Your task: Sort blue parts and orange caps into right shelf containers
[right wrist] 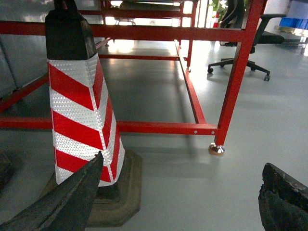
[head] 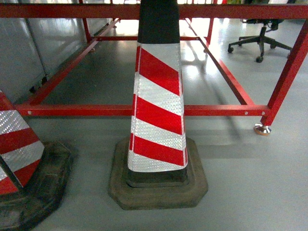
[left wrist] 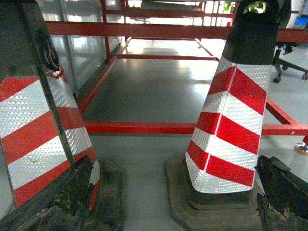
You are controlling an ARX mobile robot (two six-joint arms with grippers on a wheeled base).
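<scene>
No orange caps or right shelf show in any view. My left gripper point(left wrist: 174, 166) hangs low over the grey floor, open, its two black fingers point(left wrist: 57, 197) wide apart with nothing between them. Ahead of it stand two red-and-white striped traffic cones. My right gripper point(right wrist: 183, 163) is also open and empty above bare floor, with one cone just behind its left finger point(right wrist: 67, 202). Neither gripper appears in the head view.
A striped cone point(head: 159, 106) on a dark rubber base stands close ahead, a second cone point(head: 19, 159) at the left. Behind them runs a red steel frame point(head: 144, 110) with a footed leg point(head: 263, 128). An office chair point(head: 260, 41) is far right. A far blue shape point(right wrist: 296, 21) is unclear.
</scene>
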